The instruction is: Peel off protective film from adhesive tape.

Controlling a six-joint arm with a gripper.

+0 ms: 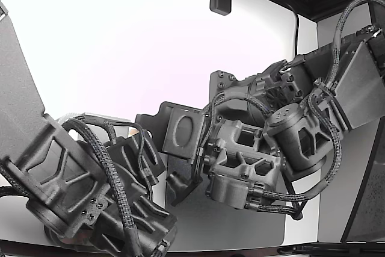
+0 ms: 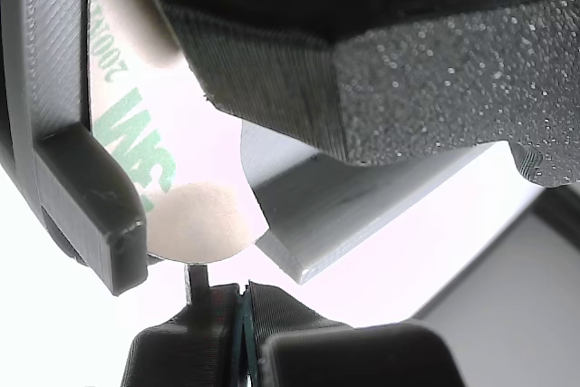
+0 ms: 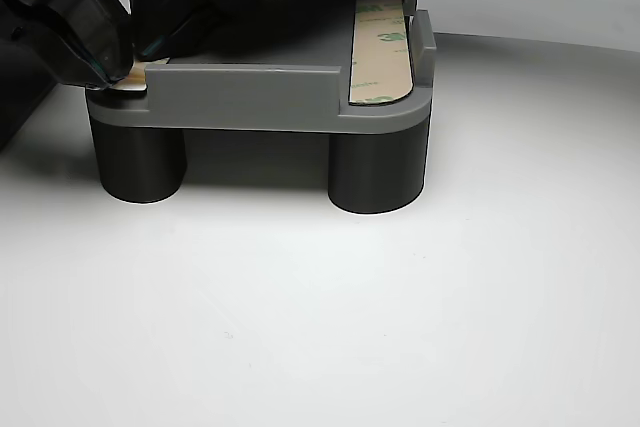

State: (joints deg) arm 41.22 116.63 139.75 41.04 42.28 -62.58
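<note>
**Q:** Grey plastic makes up the fixture (image 3: 250, 97); where do we find the tape on it?

**A:** We see one strip of adhesive tape (image 3: 381, 52) lying flat in the channel at the other view's right end of the fixture, its tan liner printed with green lettering and facing up. The fixture stands on dark cylindrical legs (image 3: 378, 172) on a white table (image 3: 400, 327).

**Q:** And at the opposite end?

**A:** We note a pale edge of a second strip (image 3: 140, 73) at the other view's left corner, directly beneath the dark tips of the gripper (image 3: 125, 42). In the wrist view, the protective film (image 2: 172, 178) curves up and away from the grey plate (image 2: 362, 215), its rounded end lifted clear.

**Q:** How do the jaws stand?

**A:** We see one textured finger (image 2: 426, 70) pressed close over the film and a smooth finger (image 2: 82, 197) on its other side; whether they truly pinch it we cannot tell.

**Q:** What does the exterior view add?

**A:** We see two black arms (image 1: 258, 142) meeting over the work.
</note>
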